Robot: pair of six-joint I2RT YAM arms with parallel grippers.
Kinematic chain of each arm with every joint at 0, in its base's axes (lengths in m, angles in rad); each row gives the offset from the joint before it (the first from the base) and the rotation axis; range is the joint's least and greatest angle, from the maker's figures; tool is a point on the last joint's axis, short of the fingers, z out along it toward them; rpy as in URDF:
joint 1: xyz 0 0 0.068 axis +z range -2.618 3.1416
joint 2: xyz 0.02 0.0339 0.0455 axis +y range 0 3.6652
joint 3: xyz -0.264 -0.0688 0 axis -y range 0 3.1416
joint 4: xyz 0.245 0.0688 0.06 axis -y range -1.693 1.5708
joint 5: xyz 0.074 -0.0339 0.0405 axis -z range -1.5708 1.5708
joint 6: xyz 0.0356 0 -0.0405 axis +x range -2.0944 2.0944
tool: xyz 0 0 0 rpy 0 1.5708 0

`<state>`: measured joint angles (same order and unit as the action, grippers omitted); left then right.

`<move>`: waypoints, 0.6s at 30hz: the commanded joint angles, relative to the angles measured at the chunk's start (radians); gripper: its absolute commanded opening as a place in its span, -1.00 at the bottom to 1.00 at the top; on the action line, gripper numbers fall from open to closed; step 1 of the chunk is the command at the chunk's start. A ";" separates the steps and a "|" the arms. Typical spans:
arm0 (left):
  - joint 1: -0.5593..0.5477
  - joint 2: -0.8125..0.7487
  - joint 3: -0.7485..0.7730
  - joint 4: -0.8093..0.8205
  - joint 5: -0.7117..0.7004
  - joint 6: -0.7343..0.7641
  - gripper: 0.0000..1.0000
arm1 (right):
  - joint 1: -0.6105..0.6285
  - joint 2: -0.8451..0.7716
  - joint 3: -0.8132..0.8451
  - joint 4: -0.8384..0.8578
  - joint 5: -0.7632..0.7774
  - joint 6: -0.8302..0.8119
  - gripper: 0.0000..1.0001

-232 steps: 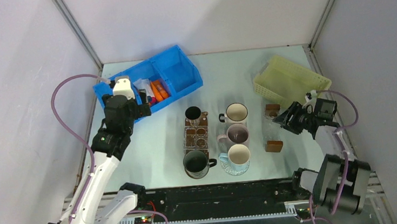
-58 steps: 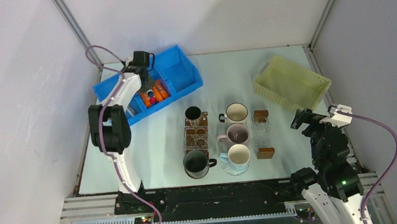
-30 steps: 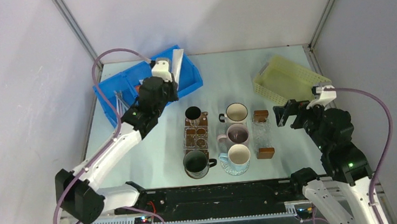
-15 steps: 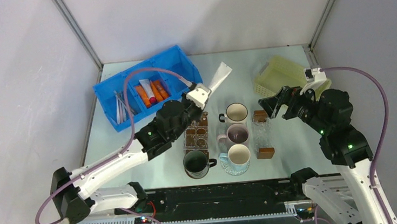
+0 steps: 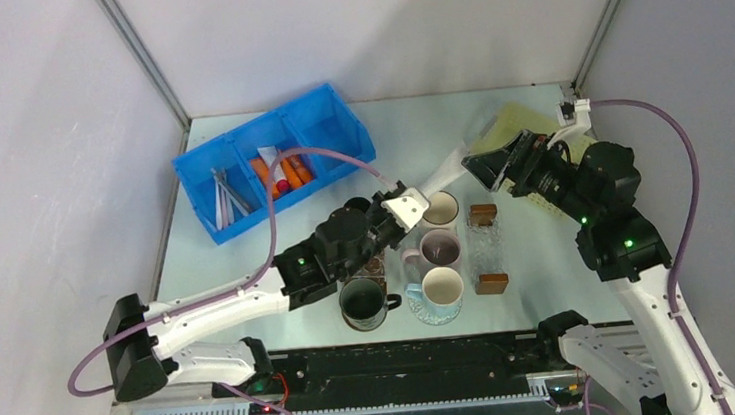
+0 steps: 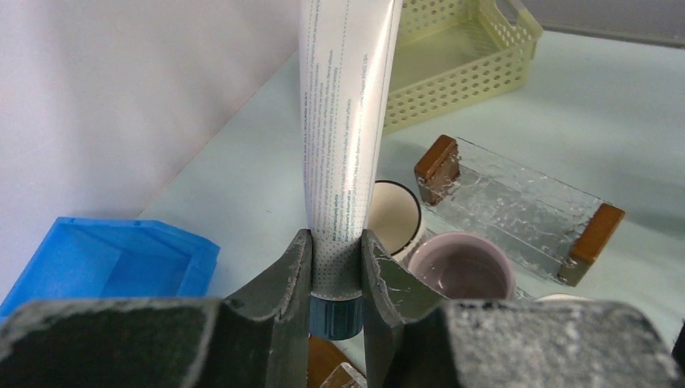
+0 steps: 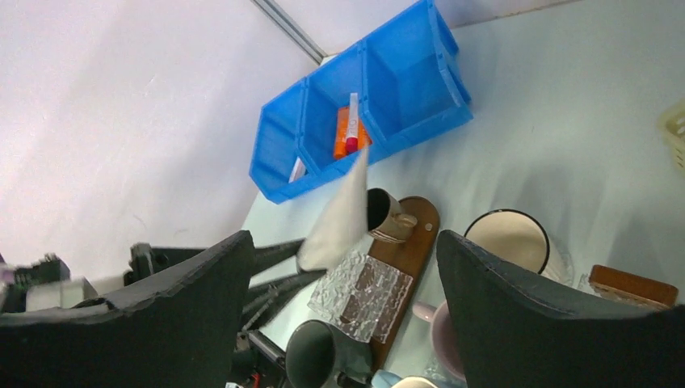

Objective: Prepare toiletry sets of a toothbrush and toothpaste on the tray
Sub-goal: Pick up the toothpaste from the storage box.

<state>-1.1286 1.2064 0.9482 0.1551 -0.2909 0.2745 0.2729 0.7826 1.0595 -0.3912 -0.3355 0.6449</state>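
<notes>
My left gripper [image 6: 335, 242] is clamped on the white toothpaste [image 6: 347, 121] just above its dark cap. That leaves the soft body free, with its flat crimped end pointing away from me, off to the right of the blue bin [image 5: 313, 184]. I judge this grip is meant for a hand-over. My right gripper [image 7: 343, 238] faces that flat end with its jaws spread wide and holding nothing. From overhead the end sits right at one of my right fingers, though I cannot tell whether they touch.

The blue bin is the biggest holder and has three compartments. The toothbrushes [image 5: 225, 193], thin grey handles, lie in its left one, and the orange tubes [image 5: 283, 170] lie in the middle one. The yellow basket [image 6: 460, 89], which I take for the tray, sits well to the right of the blue bin. The part of its floor I can see is bare, so no set is made yet. Between the blue bin and the basket stand three pale mugs [image 5: 439, 249] with nothing in them. Just beyond them, away from the blue bin, lies a clear box [image 6: 517, 206] with brown ends and nothing showing through it
</notes>
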 commanded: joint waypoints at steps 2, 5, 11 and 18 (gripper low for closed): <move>-0.040 0.007 0.057 0.096 -0.018 0.047 -1.00 | 0.004 0.021 0.037 0.068 0.021 0.052 0.65; -0.053 0.013 0.064 0.102 -0.016 0.053 -1.00 | 0.004 0.038 0.036 0.047 0.036 0.051 0.60; -0.074 0.019 0.068 0.120 -0.016 0.055 -1.00 | 0.004 0.052 0.018 0.040 0.024 0.055 0.38; -0.086 0.031 0.073 0.131 -0.021 0.056 -1.00 | 0.005 0.048 -0.005 0.063 -0.034 0.058 -0.21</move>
<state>-1.2053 1.2331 0.9588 0.2016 -0.2924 0.3080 0.2733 0.8391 1.0584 -0.3775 -0.3279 0.7006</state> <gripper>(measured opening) 0.263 0.460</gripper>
